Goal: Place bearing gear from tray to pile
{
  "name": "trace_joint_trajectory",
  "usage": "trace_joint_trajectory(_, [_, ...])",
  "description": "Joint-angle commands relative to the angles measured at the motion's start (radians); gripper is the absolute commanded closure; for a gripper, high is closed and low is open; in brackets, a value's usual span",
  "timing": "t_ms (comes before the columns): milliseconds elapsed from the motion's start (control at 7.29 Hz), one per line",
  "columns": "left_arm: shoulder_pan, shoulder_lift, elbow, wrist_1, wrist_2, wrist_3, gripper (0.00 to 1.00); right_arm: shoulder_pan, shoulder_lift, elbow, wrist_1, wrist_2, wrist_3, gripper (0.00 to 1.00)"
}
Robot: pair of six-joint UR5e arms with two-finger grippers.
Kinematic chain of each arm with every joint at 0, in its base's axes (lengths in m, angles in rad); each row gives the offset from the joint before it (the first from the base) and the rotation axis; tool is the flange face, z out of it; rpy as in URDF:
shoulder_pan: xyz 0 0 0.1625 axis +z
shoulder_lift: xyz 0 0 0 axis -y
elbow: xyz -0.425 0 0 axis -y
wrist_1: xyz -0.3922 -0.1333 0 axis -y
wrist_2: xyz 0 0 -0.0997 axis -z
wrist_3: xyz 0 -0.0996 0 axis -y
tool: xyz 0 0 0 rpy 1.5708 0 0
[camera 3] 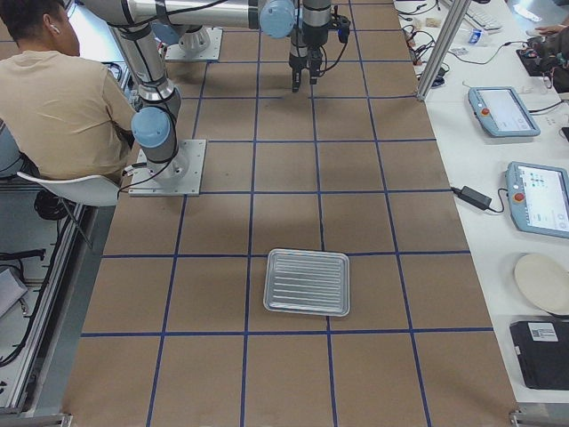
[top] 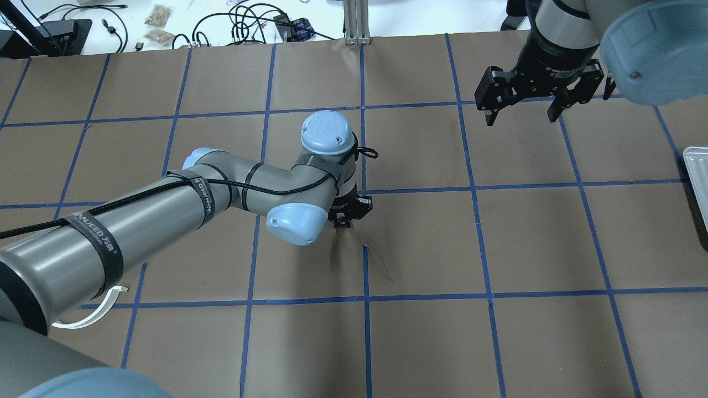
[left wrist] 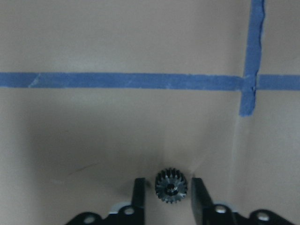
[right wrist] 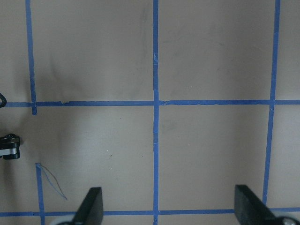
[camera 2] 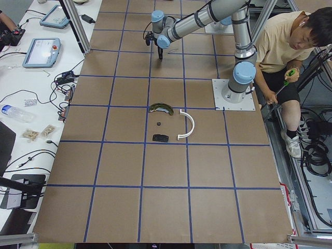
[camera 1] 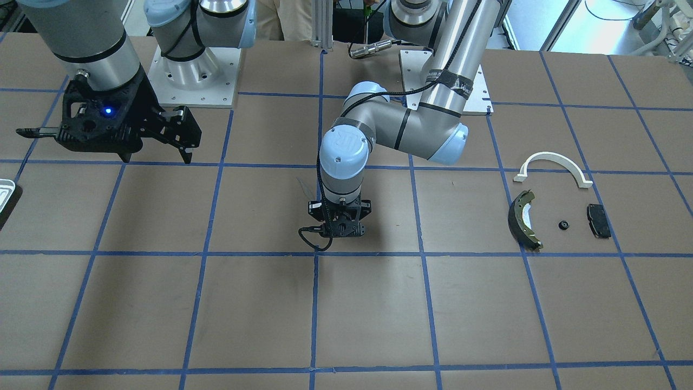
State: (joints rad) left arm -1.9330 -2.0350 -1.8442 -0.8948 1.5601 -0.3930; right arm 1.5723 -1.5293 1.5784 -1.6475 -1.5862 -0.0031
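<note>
Spanning all the views, the brown table (camera 1: 162, 303) carries a grid of blue tape. The left arm (camera 1: 400, 130) reaches out to the middle of it, wrist pointing straight down, while the right arm (camera 1: 86, 38) hangs above the table's right part, nearer the robot's base. The tray (camera 3: 307, 254) lies flat at the right end. Far off at the left end is the pile: a white arch bracket (camera 1: 552, 158), a dark brake shoe (camera 1: 522, 219), a black pad (camera 1: 598, 220), and a small black round part (camera 1: 563, 225) between shoe and pad. The right gripper (top: 521, 119) is spread wide with nothing between its fingers. The left gripper (left wrist: 167, 181) is set narrow, low over the table, and the bearing gear (left wrist: 171, 186) sits between its fingers (left wrist: 139, 194) with a slim gap on each side, teeth facing outward all round.
</note>
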Motion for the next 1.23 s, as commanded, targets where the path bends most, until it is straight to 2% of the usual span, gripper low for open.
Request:
trace_joint_trajectory(0, [0.006,0.021,0.005,0.002,-0.003,0.003,1.0,0.0,0.0,0.0,0.0,0.0,0.0,0.0])
trace_joint_trajectory(274, [0.066,0.074,0.049,-0.048,0.0,0.006,1.0,0.0,0.0,0.0,0.0,0.0,0.0,0.0])
trace_joint_trajectory(411, [0.128,0.122,0.084,-0.194,0.0,0.058,1.0,0.0,0.0,-0.001,0.002,-0.008,0.0,0.0])
trace_joint_trajectory(549, [0.203,0.172,0.164,-0.399,0.004,0.168,1.0,-0.002,0.0,-0.001,0.002,-0.003,0.0,0.0])
trace_joint_trajectory(686, [0.295,0.194,0.25,-0.599,0.027,0.262,1.0,-0.002,0.0,-0.001,0.003,0.0,0.0,0.0])
trace_joint_trajectory(823, [0.41,0.209,0.287,-0.731,0.081,0.428,1.0,-0.002,0.0,-0.001,0.002,0.002,0.0,0.0])
trace_joint_trajectory(1097, [0.587,0.237,0.252,-0.739,0.171,0.647,1.0,0.0,0.0,-0.001,0.003,0.002,0.0,0.0])
